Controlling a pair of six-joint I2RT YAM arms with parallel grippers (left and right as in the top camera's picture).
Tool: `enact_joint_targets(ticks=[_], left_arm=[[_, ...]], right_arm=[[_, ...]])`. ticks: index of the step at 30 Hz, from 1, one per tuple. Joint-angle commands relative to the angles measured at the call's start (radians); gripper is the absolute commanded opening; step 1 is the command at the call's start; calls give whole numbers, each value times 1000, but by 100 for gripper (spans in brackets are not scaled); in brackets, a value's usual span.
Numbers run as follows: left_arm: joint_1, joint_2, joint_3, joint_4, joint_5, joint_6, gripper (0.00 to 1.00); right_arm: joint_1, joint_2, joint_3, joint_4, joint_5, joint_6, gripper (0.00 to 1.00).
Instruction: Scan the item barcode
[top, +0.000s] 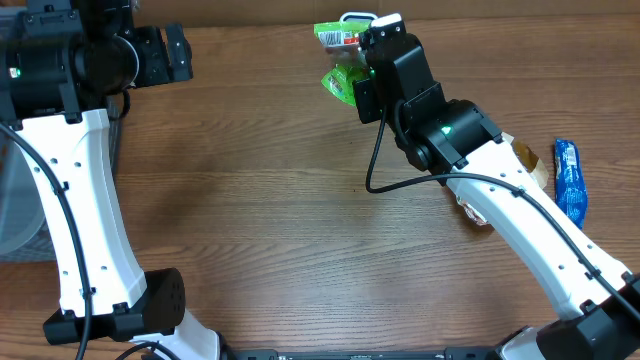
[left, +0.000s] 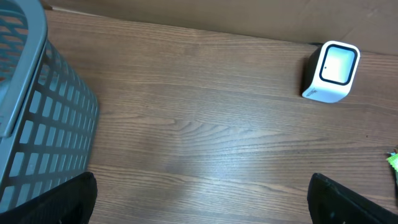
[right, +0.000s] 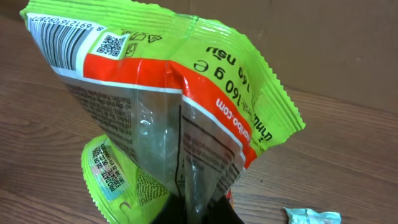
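Note:
The item is a green and orange snack bag (right: 168, 106) with a clear middle. Its barcode (right: 59, 40) is printed on the top left corner in the right wrist view. My right gripper (right: 199, 213) is shut on the bag's middle and holds it up. From overhead, the bag (top: 338, 62) hangs at the far middle of the table, just in front of the white scanner (top: 357, 19), which the bag and my right gripper (top: 362, 70) partly hide. The scanner (left: 331, 71) also shows in the left wrist view. My left gripper (left: 202, 208) is open above bare table at the far left.
A grey mesh basket (left: 37, 124) stands at the left edge. A blue packet (top: 570, 180) and a brown packet (top: 527, 162) lie at the right, near the right arm. A small pale wrapper (right: 314, 216) lies on the wood.

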Motion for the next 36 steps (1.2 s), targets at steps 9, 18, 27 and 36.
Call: enact_joint_targets(ticks=[9,18,27,36], left_arm=[[0,8,3,1,-3,-10,100],[0,8,3,1,-3,-10,100],[0,8,3,1,-3,-10,100],[0,8,3,1,-3,-10,100]], right_arm=[[-18,69,-50,11,-243,163,4],[-31,320,-115,-1,-388,-58,4],[-116,293,-65,-70,-547,5,72],[-291,293,-263,-22,-942,320,81]])
